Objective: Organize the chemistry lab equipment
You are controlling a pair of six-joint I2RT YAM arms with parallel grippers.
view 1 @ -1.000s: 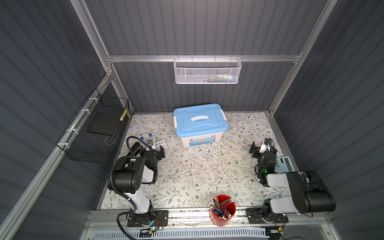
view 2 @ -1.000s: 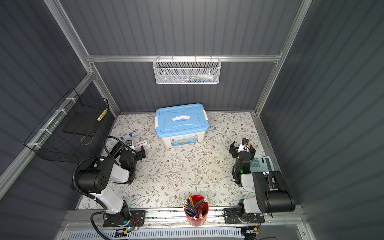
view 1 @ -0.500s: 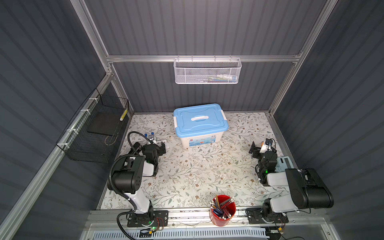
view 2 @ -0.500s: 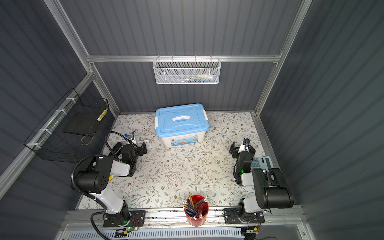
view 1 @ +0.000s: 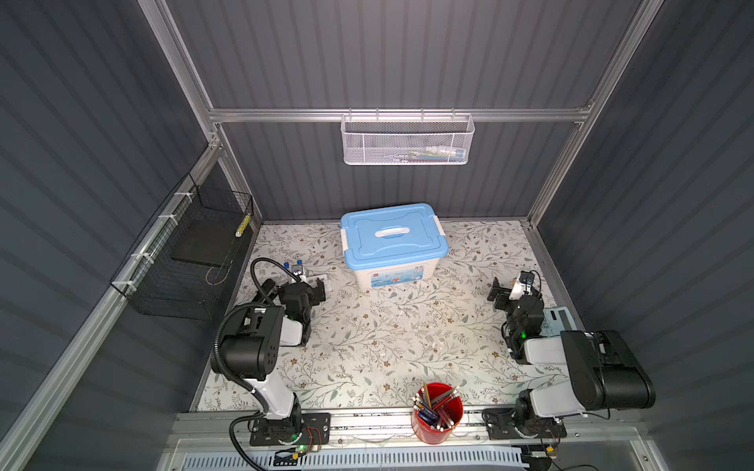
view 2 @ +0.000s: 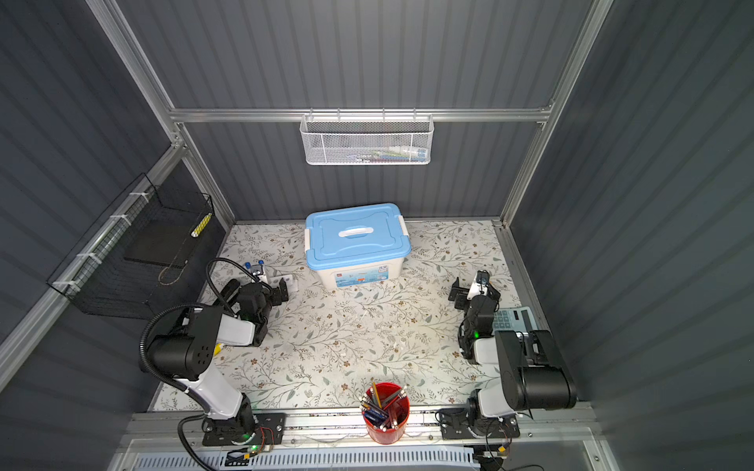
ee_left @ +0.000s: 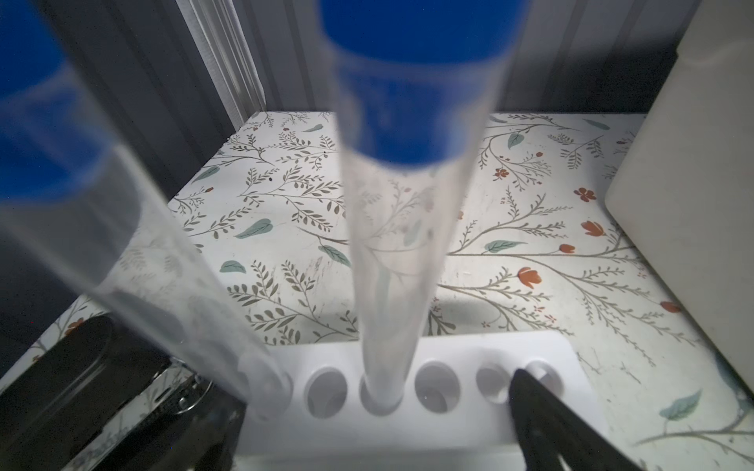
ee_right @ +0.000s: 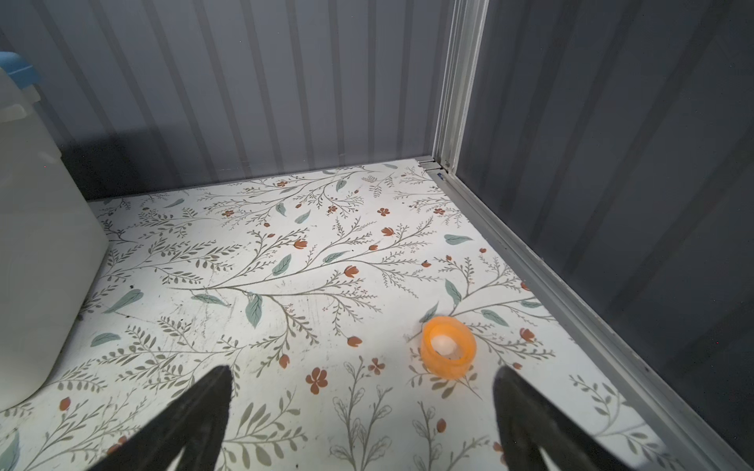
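At the far left of the surface, two tubes (ee_left: 408, 212) with blue caps stand upright in a white rack (ee_left: 428, 436), just left of the box (view 1: 393, 244). One tube sits in an end hole and the other two holes along, with one empty hole between them. Their caps are blurred and cut off at the edge of the left wrist view. In both top views only the blue caps (view 1: 293, 265) and a corner of the rack show past the left arm.

The left pincer (view 1: 294, 288) is spread wide just near of the rack. One finger (ee_left: 546, 424) covers part of the last hole; whether it touches the rack I cannot tell.

On the right side, the right pincer (ee_right: 363, 371) is also spread and holds nothing. It hangs low over the bare flowered surface (ee_right: 285, 265). Just far of it lies a small orange ring (ee_right: 449, 346), which I cannot make out in the top views. A pale calculator (view 2: 512, 317) at the right edge is half hidden by the right arm.

A red cup (view 1: 436, 412) of pencils stands at the near edge. On the far wall hangs a white basket (view 1: 408, 134); its contents blur behind the mesh. A black basket (view 1: 183, 261) on the left wall holds a dark flat thing and something slim and yellow.
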